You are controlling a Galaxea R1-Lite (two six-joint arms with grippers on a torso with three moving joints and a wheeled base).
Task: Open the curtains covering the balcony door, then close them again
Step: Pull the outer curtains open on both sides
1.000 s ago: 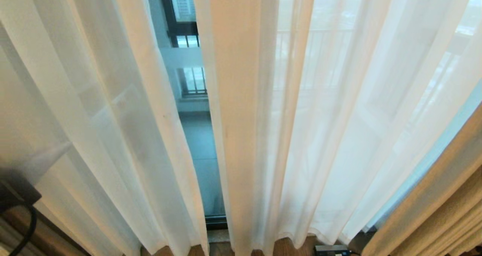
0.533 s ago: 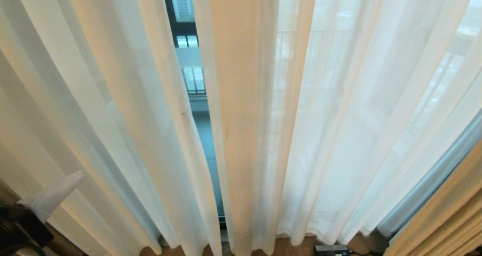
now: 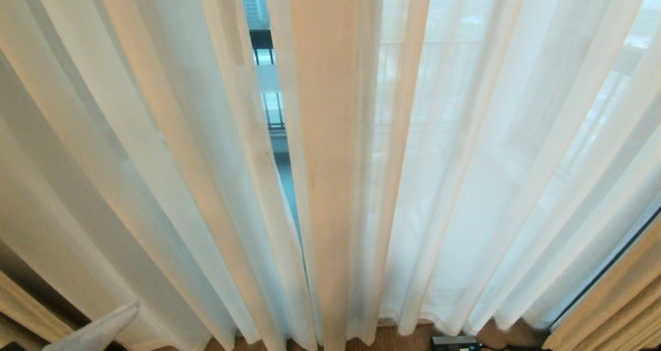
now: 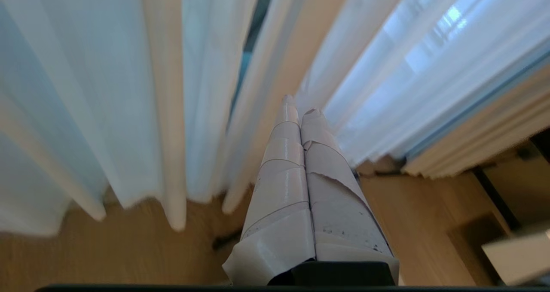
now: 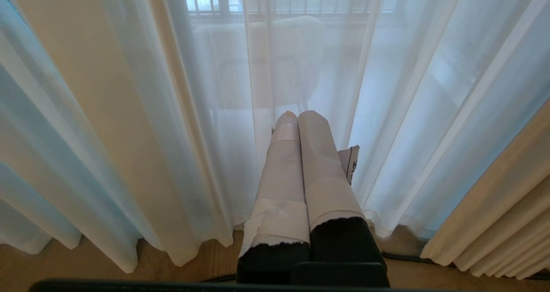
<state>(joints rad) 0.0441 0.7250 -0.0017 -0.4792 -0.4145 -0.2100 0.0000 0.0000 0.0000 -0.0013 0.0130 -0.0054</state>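
Pressing our taped fingers flat together, we keep the left gripper (image 4: 296, 105) closed with nothing between its jaws; its tip (image 3: 98, 330) shows at the lower left corner of the head view, low and just in front of the curtains (image 3: 170, 149). Our right gripper (image 5: 296, 114) is closed as well, empty, pointing at the sheer folds near their hem. The curtains hang to the wooden floor (image 4: 86, 253) in long pleats, the sheer white panels drawn almost fully across. Only a narrow slit (image 3: 276, 134) remains between two panels, left of the middle, and through it we see the glass of the balcony door (image 3: 284, 170) and a dark railing beyond. Thick cream drapes (image 3: 614, 309) are bunched at the far right edge. A small dark box (image 3: 454, 342) lies on the floor below the hem.
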